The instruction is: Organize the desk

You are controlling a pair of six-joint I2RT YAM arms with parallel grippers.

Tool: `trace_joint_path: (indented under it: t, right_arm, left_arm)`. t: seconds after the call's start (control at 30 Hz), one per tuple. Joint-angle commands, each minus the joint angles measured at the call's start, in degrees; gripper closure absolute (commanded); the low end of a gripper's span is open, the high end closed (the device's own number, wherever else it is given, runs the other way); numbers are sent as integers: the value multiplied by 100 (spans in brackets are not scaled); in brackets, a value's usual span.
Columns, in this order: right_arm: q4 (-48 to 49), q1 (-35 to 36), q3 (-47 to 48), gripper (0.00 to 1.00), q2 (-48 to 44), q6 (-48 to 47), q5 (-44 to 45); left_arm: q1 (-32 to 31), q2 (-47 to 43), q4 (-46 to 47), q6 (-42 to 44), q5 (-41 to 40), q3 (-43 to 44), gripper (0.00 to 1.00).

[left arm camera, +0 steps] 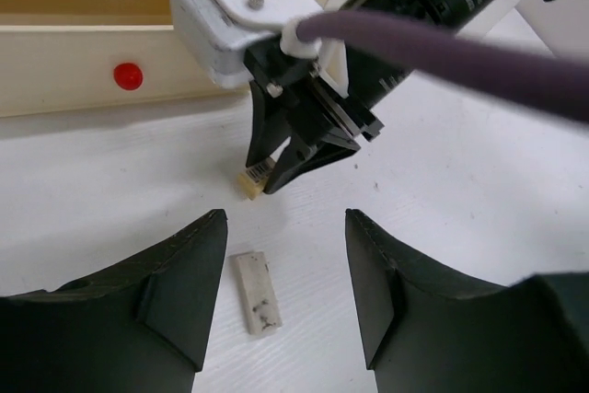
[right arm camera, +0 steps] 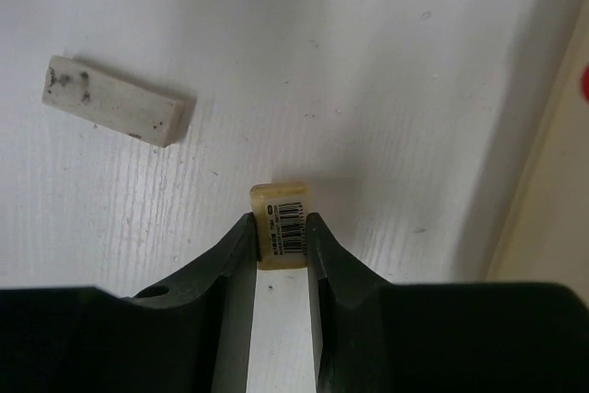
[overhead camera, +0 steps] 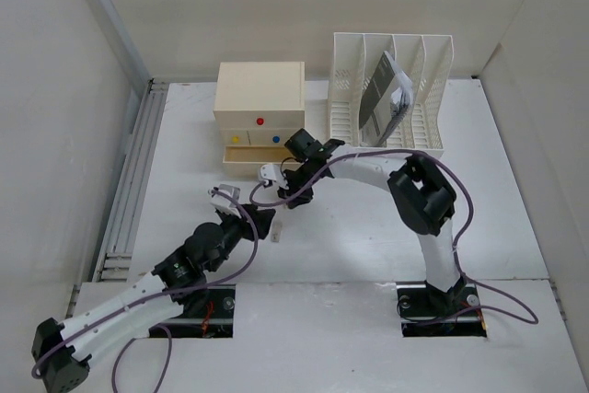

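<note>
Starting overhead: the table (overhead camera: 368,227) fills the workspace beneath both arms and carries the drawer box (overhead camera: 259,89) and the file rack (overhead camera: 391,89) along its far side. The box's lower drawer (overhead camera: 247,156) stands pulled out, presumably to receive small items. My right pincer (overhead camera: 293,197) and left pincer (overhead camera: 260,224) work close together just in front of it.

Left wrist view: my left pincer (left arm camera: 285,227) is spread wide. Its fingers straddle a smudged eraser (left arm camera: 256,292) that lies flat on the table, and they do not touch it. This stance suits a descent and closure. Beyond it, my right pincer (left arm camera: 276,167) points down at the table.

Right wrist view: my right pincer (right arm camera: 279,227) is clamped on a labelled cream block (right arm camera: 279,198), barcode up, far end protruding. The block sits at or just above the table; contact cannot be confirmed. In my judgement, gripping it near one end leaves clearance for release into the drawer.
</note>
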Motion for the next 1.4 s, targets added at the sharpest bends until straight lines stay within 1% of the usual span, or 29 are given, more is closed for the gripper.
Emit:
trace_joint_path:
  t: [0.0,0.13,0.23,0.47,0.6,0.7,0.73,0.83,0.9,0.93,1.03,1.07,1.1,1.17,1.2,1.27,1.33,1.37]
  right_arm:
    - [-116,16,497,86,-426,281,-246]
    - [-116,16,699,86,-858,475,-98]
    - [7,16,699,86,-1112,625,104]
    - [604,16,699,86,-1368,1107,1061]
    - [833,16,761,86,-1289,1309,1930]
    - [903,16,875,86,-1105,1380,2353]
    - [904,16,875,86,-1027,1441,2642]
    - [1045,16,937,86,-868,1495,2978]
    - [1045,16,1076,86,-763,1495,3031]
    - [1045,16,1077,86,-658,1556,3032]
    - [1045,16,1191,85,-517,1556,3277]
    - [1045,16,1191,83,-446,1608,3339]
    - [1045,16,1191,81,-446,1609,3339]
    - [1045,16,1244,73,-384,1661,3401]
    - [1045,16,1244,61,-384,1662,3462]
    - [1097,16,1183,51,-384,1662,3462]
    - [1150,16,1183,47,-436,1662,3462]
    - [1150,16,1183,47,-437,1714,3410]
  left_arm:
    - [-20,-243,27,-11,252,267,49]
    - [-20,-551,27,42,393,206,52]
    - [-20,-552,-26,42,455,206,53]
    - [-20,45,-26,42,447,337,55]
    - [-20,502,-78,42,315,617,55]
    - [-20,985,-131,42,200,776,54]
    - [-20,1230,-131,42,200,855,54]
    - [-20,1591,-131,-19,147,1014,54]
    - [-20,1646,-184,-89,94,1084,53]
    - [-20,1724,-323,-90,16,1163,51]
    - [-20,1935,-596,-388,-99,1330,50]
    - [-20,2075,-649,-389,-99,1418,48]
    - [-20,2163,-763,-589,-160,1479,48]
    - [-20,2322,-1035,-722,-160,1672,47]
    - [-20,2462,-1089,-775,-160,1673,45]
    - [-20,2524,-1150,-941,-160,1744,44]
    - [-20,2586,-1081,-1029,-160,1674,44]
    - [-20,2586,-1080,-1030,-100,1621,44]
